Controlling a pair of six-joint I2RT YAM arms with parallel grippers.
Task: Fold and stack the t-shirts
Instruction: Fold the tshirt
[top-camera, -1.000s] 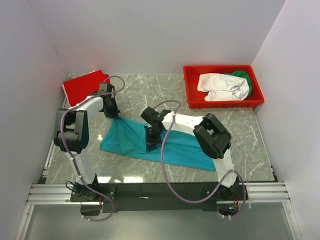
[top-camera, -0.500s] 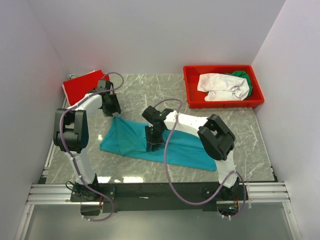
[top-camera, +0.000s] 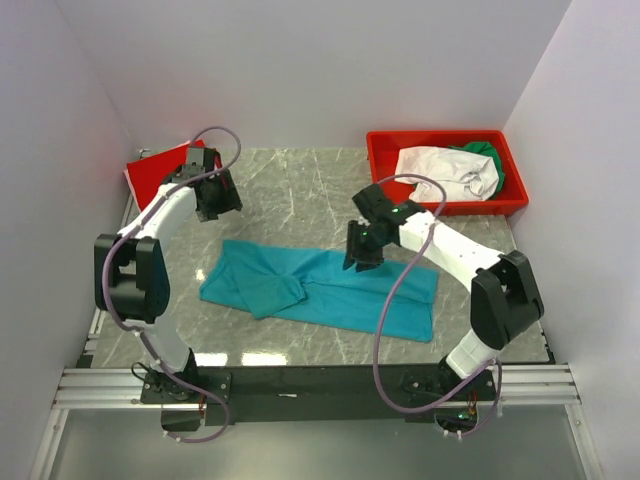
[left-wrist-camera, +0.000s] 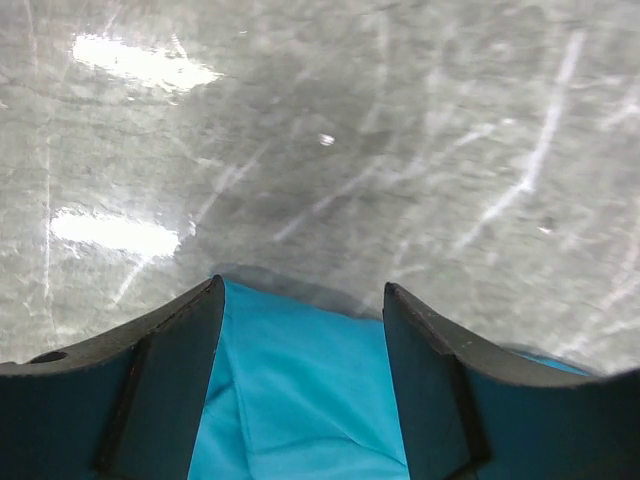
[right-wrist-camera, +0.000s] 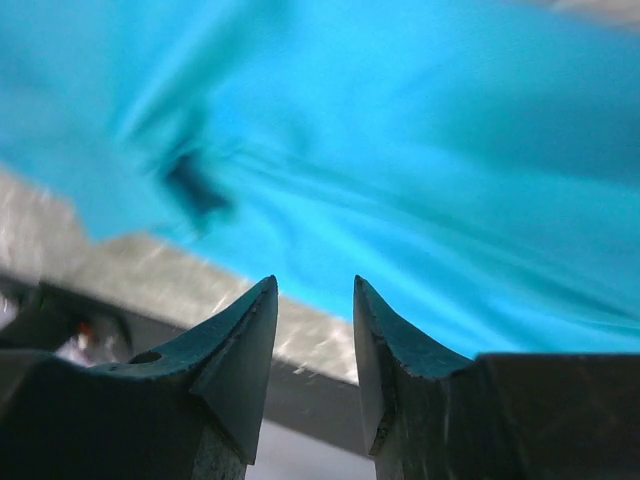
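We see the grey marbled worktop (top-camera: 290, 180) carrying the teal t-shirt (top-camera: 330, 290), which lies flattened in a long band across the middle, its left part doubled over in a fold. At the far right stands the red bin (top-camera: 373, 178), holding the crumpled white t-shirt (top-camera: 440, 170) with the green t-shirt (top-camera: 485, 152) behind it. The red t-shirt (top-camera: 160, 170) rests folded at the far left corner. The left pincer (left-wrist-camera: 300, 290) hangs just beyond the teal shirt's far left corner, its fingers spread with nothing between them. The right pincer (right-wrist-camera: 313, 285) hovers over the shirt's far edge, right of centre, its fingers parted and holding nothing, the cloth blurred beneath.
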